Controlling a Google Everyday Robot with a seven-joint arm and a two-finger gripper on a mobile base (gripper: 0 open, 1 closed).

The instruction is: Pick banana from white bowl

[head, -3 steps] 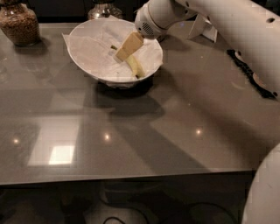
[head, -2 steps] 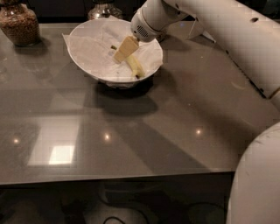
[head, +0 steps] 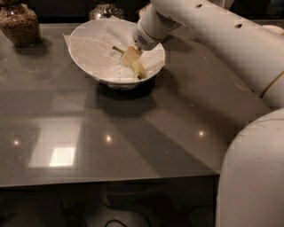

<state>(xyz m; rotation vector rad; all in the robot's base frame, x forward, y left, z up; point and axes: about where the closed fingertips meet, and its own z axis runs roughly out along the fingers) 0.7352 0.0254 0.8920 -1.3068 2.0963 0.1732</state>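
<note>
Camera view of the work surface. The white bowl (head: 84,62), wide and lined with crinkled white paper, stands on a dark base at the far middle of the grey table (head: 133,137). The banana (head: 140,70) lies inside the bowl, in its right half. Its darker green stem points toward the bowl's centre and its yellow-green body runs down toward the near right rim. The gripper (head: 131,56) is lowered into the bowl from the right. It sits directly over the middle of the banana and covers that part, apparently in contact with the fruit. Whether the gripper is apart or clamped on the banana cannot be told from this angle. The white arm (head: 208,31) reaches the bowl from the right of it, crossing above the bowl's right rim. A jar (head: 18,25) holding brown contents stands to the left of the bowl, well apart from it. A glass vessel (head: 104,9) stands just beyond the bowl's far rim. The rounded white robot body (head: 253,177) fills the corner nearest the camera, to the right of the bowl.
</note>
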